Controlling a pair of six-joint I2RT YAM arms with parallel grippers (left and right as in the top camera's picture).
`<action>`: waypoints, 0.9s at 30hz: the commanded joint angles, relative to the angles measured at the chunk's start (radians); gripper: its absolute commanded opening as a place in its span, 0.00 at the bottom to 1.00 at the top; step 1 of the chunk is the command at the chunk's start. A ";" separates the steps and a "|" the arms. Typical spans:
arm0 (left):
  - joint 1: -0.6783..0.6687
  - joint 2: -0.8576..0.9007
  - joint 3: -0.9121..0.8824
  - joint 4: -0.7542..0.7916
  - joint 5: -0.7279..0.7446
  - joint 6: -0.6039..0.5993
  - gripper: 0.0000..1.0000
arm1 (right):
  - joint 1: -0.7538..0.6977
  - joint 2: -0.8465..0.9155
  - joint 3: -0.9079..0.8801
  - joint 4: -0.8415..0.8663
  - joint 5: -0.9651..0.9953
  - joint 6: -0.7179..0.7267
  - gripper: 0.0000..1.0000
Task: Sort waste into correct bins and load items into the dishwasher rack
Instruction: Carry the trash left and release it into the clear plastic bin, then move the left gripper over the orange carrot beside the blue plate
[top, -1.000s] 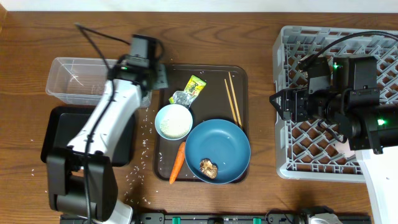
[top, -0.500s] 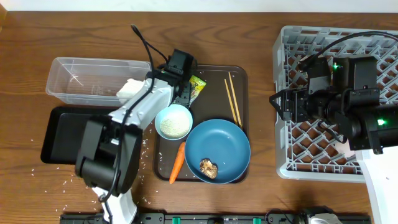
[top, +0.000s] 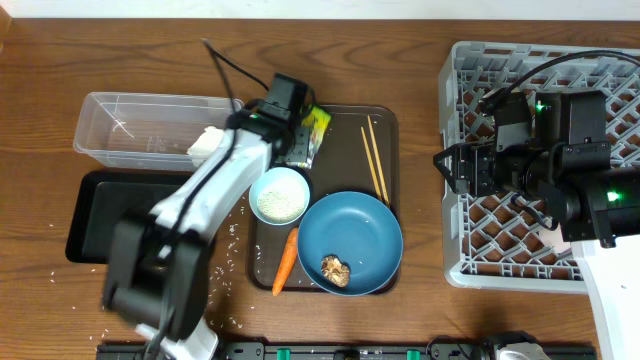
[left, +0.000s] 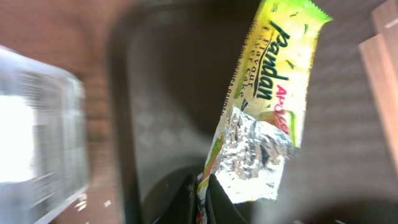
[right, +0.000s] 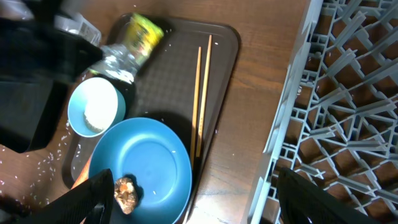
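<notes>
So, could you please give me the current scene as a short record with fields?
left gripper: shut on the lower edge of the wrapper, over the brown tray
right gripper: open, empty, at the left side of the dishwasher rack
carrot: on the brown tray, left of the blue dish
food scrap: in the blue dish
chopsticks: side by side on the brown tray
clear tub, black tray: left of the brown tray
</notes>
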 joint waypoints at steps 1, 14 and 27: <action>0.010 -0.151 0.009 -0.028 -0.037 -0.030 0.06 | 0.010 0.000 0.006 -0.001 -0.001 -0.008 0.76; 0.242 -0.223 -0.021 -0.151 -0.316 -0.826 0.06 | 0.010 0.000 0.006 0.008 -0.001 -0.003 0.77; 0.271 -0.042 -0.021 -0.105 -0.262 -1.362 0.06 | 0.010 0.000 0.006 0.002 -0.001 -0.001 0.76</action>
